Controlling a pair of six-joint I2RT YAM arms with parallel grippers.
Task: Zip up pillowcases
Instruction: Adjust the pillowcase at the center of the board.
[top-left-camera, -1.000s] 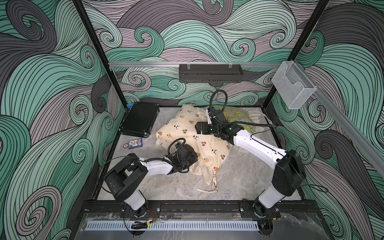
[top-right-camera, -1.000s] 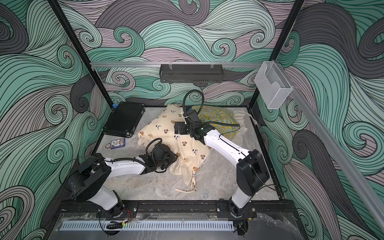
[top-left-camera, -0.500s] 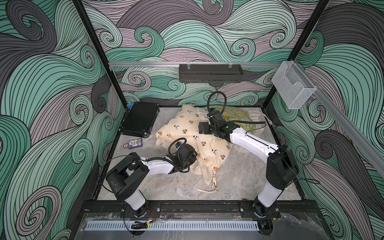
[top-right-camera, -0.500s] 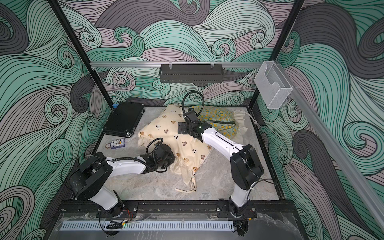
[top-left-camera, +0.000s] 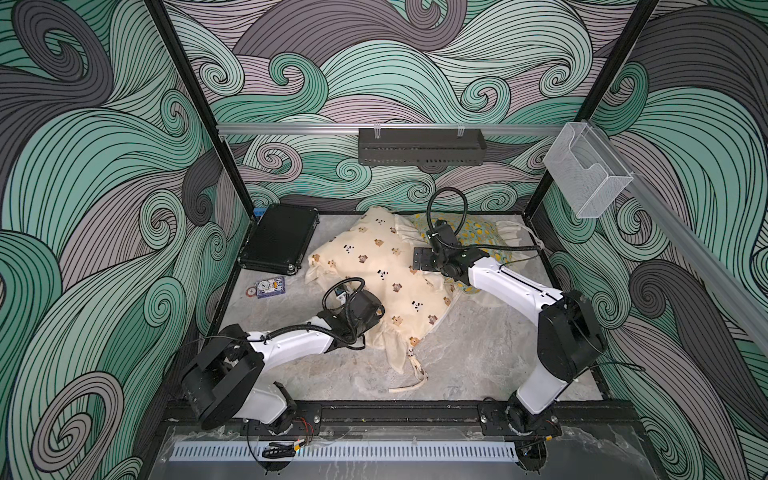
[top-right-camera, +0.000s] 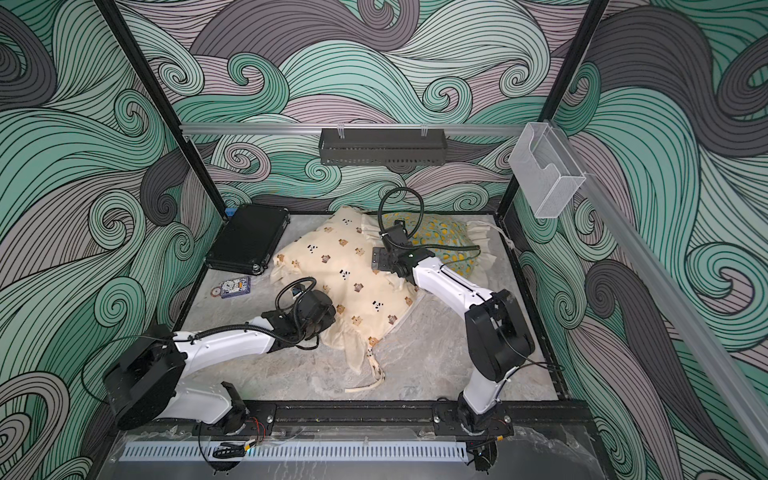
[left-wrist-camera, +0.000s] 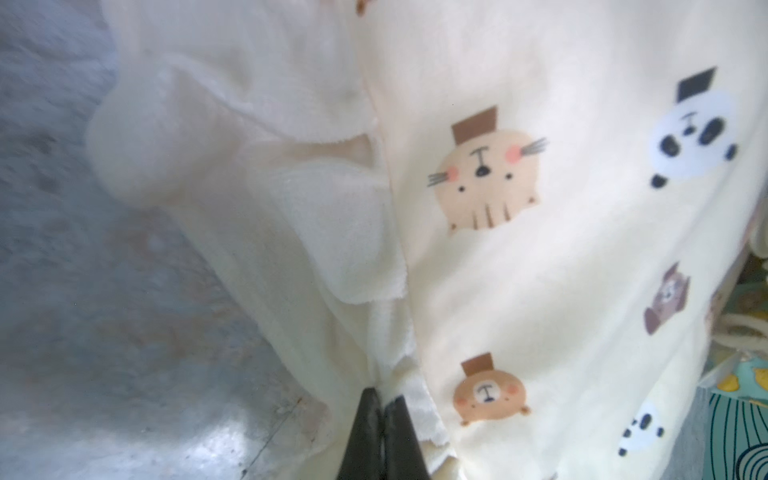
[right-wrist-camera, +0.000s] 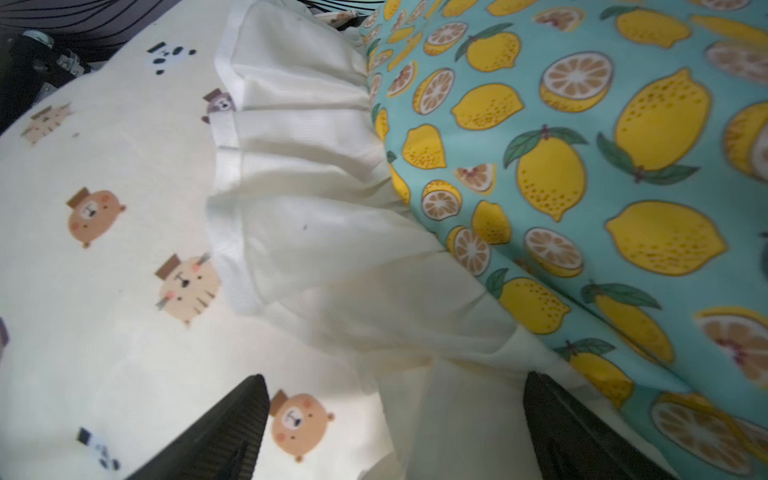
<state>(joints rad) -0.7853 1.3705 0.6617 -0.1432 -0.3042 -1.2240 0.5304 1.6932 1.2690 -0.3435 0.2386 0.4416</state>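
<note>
Cream cotton printed with bears and pandas, the larger pillowcase (top-left-camera: 386, 270) lies slantwise across the middle of the grey table (top-left-camera: 478, 353). The teal lemon pillowcase (top-left-camera: 486, 232) sits just behind it toward the back right, its pale ruffle (right-wrist-camera: 299, 187) lapping onto the bear print. My left gripper (left-wrist-camera: 382, 399) has its jaws pressed together at the seam on the cream one's near edge, though I cannot tell whether cloth is caught between them. My right gripper (right-wrist-camera: 395, 376) hangs with jaws wide apart over that ruffle, and a black case (top-left-camera: 280, 239) lies at the back left.
</note>
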